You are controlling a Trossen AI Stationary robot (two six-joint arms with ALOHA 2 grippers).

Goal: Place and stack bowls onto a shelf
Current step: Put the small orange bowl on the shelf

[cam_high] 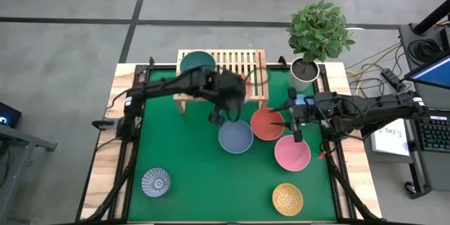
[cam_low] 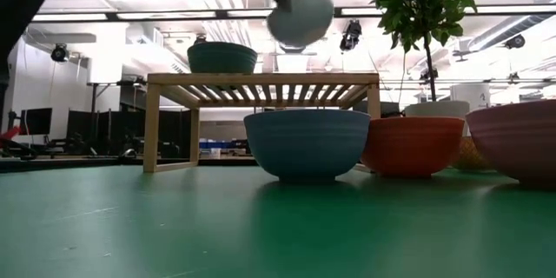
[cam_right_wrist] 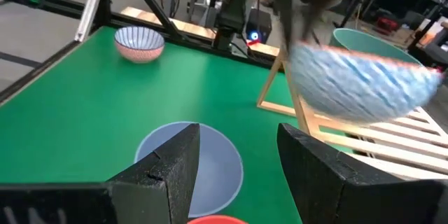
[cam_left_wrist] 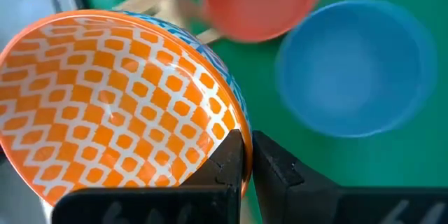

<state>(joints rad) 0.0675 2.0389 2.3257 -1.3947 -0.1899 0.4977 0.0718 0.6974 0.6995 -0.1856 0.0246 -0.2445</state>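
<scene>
Left gripper (cam_high: 219,116) clamped on the rim of the orange-patterned bowl (cam_left_wrist: 115,105), held in the air over the right end of the shelf (cam_high: 239,63). Right gripper (cam_high: 295,123) hovering with fingers partly open over the gap between the red bowl (cam_high: 266,124) and the pink bowl (cam_high: 292,152), holding nothing. Green bowl (cam_high: 197,63) on the shelf's left end; dark patterned bowl (cam_high: 155,182) and yellow bowl (cam_high: 287,198) near the front of the green mat (cam_high: 204,183), well apart; potted plant (cam_high: 318,31) beside the shelf's right end.
</scene>
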